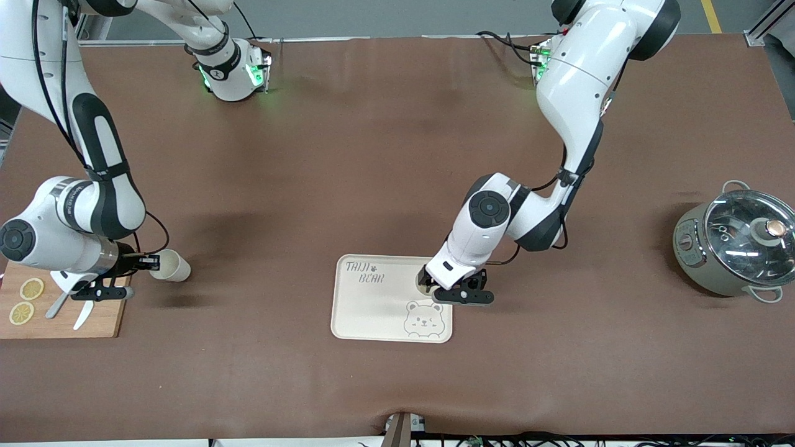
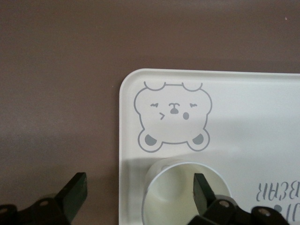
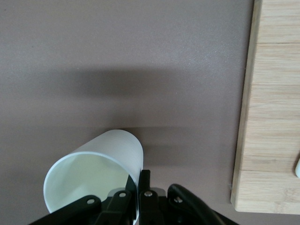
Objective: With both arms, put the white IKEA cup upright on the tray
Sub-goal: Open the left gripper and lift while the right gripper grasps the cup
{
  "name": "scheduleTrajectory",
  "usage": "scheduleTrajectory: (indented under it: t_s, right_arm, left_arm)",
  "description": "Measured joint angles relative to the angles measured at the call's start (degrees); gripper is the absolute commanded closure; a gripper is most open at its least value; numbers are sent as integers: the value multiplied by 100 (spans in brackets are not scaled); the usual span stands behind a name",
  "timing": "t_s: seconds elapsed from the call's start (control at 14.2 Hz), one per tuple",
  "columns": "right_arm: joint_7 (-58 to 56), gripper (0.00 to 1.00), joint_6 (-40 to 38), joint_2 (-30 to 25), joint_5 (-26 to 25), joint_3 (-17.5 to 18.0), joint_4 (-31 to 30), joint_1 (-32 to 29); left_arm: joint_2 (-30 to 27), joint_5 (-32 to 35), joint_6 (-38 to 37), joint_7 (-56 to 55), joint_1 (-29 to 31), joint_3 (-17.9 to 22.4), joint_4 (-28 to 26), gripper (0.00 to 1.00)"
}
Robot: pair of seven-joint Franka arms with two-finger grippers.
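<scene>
In the front view my right gripper (image 1: 149, 264), reaching from the right arm's end, pinches the rim of a white cup (image 1: 171, 266). The cup is tipped on its side with its mouth toward my fingers, over the brown table (image 1: 348, 155) just beside the board (image 1: 62, 326) with its lemon slices (image 1: 31, 288). My left gripper (image 1: 463, 296) hangs low over the edge of the tray (image 1: 372, 310) that faces the left arm's end. A sliver of a second cup (image 1: 423, 280) shows under it on the tray, and a lidded pot (image 1: 736, 242) sits well apart toward that end. In the left wrist view my left gripper (image 2: 140, 190) is spread wide. One of its fingers (image 2: 75, 190) is over the table (image 2: 56, 70) and the other is over the mouth of the second cup (image 2: 178, 194), neither touching it that I can see. That cup stands upright on the tray (image 2: 253, 122), just beside the bear face (image 2: 172, 116) (part of the grey lettering shows at the edge). In the right wrist view my right gripper (image 3: 139, 185) is closed narrow on the cup (image 3: 108, 150), its wall between my fingers and its open mouth tilted toward me. The board (image 3: 272, 103) lies near it.
</scene>
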Motion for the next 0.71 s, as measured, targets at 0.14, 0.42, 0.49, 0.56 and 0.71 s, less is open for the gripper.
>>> scheduleTrajectory:
  t_s: [0.14,0.42,0.49,0.56,0.71]
  right_arm:
    - [2,100,-61,0,72,6,68,1]
    - [104,100,-832,-11,556,35,756,45]
    - [269,100,-1035,-18,598,40,975,90]
    - [513,100,-1187,-24,610,49,1149,160]
    - [1137,100,-1294,-30,626,69,1353,403]
  left_arm:
    - [-96,0,-219,4,49,7,15,0]
    - [-561,21,-1171,305,260,12,55,0]
    - [-719,21,-1439,475,356,14,61,0]
    - [-881,21,-1695,692,476,12,66,0]
    - [-1190,21,-2190,1285,780,8,73,0]
